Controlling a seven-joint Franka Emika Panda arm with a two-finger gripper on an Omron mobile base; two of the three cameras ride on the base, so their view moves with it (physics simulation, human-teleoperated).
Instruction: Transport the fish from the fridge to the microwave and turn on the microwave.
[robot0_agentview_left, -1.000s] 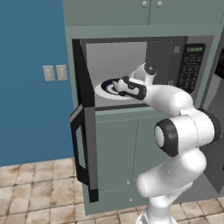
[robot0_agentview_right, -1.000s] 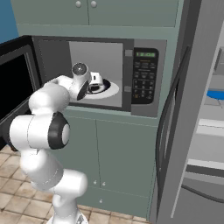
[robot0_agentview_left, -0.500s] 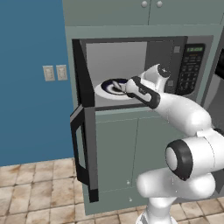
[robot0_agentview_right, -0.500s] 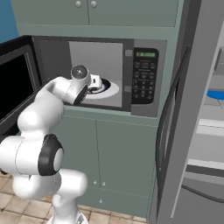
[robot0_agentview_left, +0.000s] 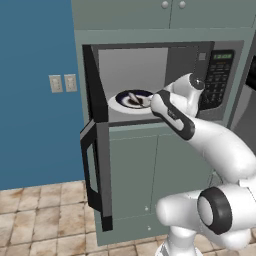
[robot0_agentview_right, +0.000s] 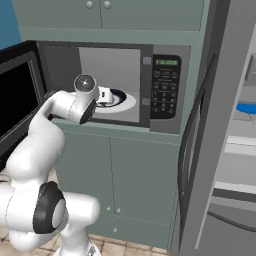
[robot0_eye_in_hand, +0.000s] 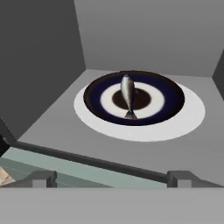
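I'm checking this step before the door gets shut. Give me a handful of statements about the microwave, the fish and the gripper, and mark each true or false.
1. The microwave door is open. True.
2. The fish lies on a dark plate inside the microwave. True.
3. The gripper is clamped on the fish. False: in the hand view its fingertips are apart at the microwave's front edge, with the fish farther in, untouched.
4. The dark plate sits on the cavity floor beside the white turntable. False: it rests on top of the turntable.
5. The fridge door is closed. False: in the right base view it stands open, showing shelves inside.
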